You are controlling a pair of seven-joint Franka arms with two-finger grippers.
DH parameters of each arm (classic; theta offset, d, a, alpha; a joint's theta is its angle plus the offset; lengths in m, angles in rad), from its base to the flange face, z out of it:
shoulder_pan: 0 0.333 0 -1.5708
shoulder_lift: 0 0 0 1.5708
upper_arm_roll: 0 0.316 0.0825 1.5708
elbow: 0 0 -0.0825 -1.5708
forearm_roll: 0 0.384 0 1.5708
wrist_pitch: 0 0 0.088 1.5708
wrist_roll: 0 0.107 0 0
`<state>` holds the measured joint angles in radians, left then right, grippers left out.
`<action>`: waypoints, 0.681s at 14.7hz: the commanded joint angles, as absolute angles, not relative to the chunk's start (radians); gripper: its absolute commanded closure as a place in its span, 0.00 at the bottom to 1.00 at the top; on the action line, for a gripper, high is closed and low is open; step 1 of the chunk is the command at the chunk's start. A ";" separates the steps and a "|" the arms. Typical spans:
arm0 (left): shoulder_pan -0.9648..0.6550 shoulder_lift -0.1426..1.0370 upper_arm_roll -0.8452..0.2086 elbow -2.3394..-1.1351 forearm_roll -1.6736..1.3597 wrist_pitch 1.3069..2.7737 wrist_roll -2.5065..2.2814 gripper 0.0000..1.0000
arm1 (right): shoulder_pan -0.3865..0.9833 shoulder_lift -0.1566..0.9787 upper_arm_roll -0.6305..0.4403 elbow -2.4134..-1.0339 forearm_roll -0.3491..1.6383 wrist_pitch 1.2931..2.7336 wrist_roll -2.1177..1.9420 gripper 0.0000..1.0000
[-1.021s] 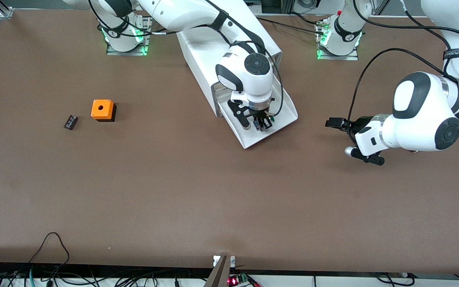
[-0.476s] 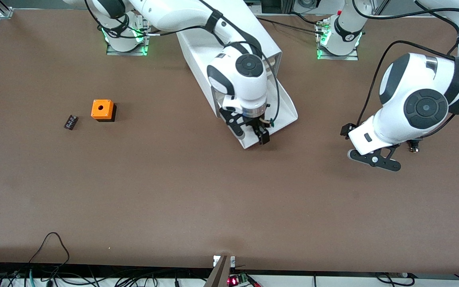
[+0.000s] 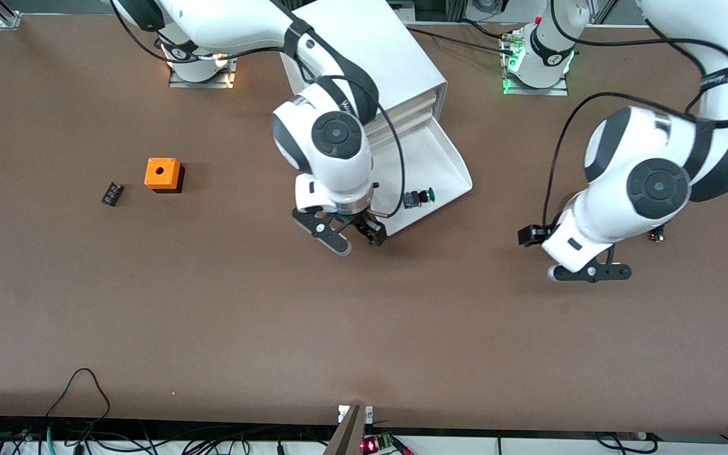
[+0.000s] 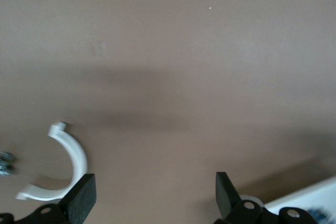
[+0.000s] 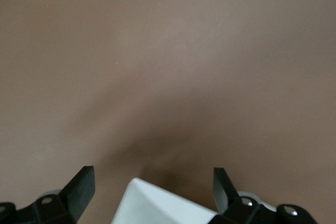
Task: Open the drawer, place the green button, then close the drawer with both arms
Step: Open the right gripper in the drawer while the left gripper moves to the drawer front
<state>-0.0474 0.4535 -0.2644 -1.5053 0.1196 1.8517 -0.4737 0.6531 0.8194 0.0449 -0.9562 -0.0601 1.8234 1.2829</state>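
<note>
The white cabinet [image 3: 364,57] stands between the arms' bases. Its lowest drawer [image 3: 446,161] is pulled out. The button [image 3: 423,196], with its green cap, lies on its side in the drawer near the front rim. My right gripper [image 3: 354,237] is open and empty, high over the drawer's front corner toward the right arm's end. In the right wrist view that white corner [image 5: 157,205] shows between the open fingers [image 5: 79,187]. My left gripper [image 3: 550,256] is open and empty over bare table toward the left arm's end. It also shows in the left wrist view [image 4: 156,203].
An orange cube with a hole [image 3: 163,174] and a small flat black part [image 3: 112,193] lie toward the right arm's end of the table. A white C-shaped piece [image 4: 71,163] lies on the table beside my left gripper. Brown table [image 3: 364,328] stretches toward the front camera.
My right gripper has let go of the button in the drawer and drawn back out over the drawer's front corner. My left arm has turned and its gripper now points down at the table.
</note>
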 commanded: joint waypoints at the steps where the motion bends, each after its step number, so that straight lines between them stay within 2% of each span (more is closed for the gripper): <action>1: -0.118 0.451 -0.259 -1.613 0.107 2.013 -0.690 0.00 | 0.566 0.760 0.063 -0.982 -0.043 1.712 1.042 0.00; 4: -0.178 0.488 -0.259 -1.690 0.112 2.193 -0.865 0.00 | 0.465 0.707 0.061 -1.018 0.008 1.655 0.823 0.00; 10: -0.251 0.500 -0.258 -1.880 0.120 2.397 -1.037 0.01 | 0.292 0.522 0.055 -1.287 0.009 1.695 0.438 0.00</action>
<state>-0.2230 0.5233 -0.2664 -1.7983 0.1184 2.3290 -0.9820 0.3388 0.6323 0.0422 -1.1307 -0.0042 1.6627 0.5497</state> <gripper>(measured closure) 0.000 0.000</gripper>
